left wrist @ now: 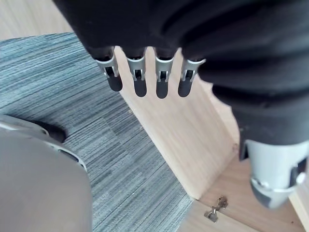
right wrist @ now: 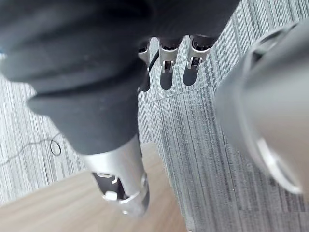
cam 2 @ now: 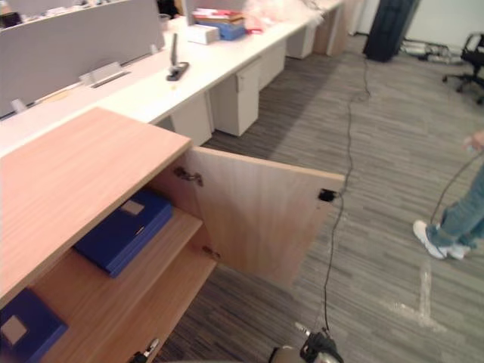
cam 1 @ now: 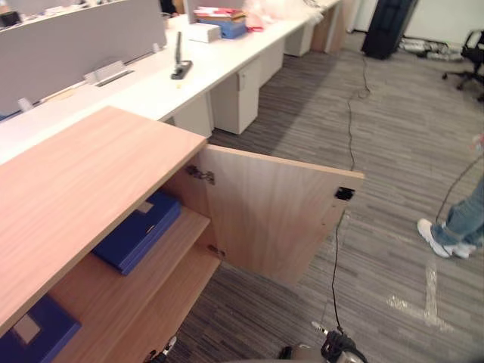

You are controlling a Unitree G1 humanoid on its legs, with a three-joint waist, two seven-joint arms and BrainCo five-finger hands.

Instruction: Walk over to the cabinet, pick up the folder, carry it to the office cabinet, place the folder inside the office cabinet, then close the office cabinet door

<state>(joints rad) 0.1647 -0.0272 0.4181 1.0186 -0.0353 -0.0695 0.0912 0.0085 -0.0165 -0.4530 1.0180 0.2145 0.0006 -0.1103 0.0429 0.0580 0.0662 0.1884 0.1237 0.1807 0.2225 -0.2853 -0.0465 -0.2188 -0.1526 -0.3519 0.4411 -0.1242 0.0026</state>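
Blue flat folder (cam 1: 138, 231) shelved | light wooden cabinet door (cam 1: 272, 219) open | left hand (left wrist: 162, 72), right hand (right wrist: 166, 63) spread, empty | risk: closing door may catch folder corner

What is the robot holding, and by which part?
Nothing: the left hand and right hand are open and empty. A blue folder sits in the cabinet.

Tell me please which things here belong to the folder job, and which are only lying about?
For the job: office cabinet, its open door, blue folder near the hinge, second blue folder further left, left hand, right hand, both open and empty.
Lying about: white desk, grey partition, stack of books, office chair, person's shoe.
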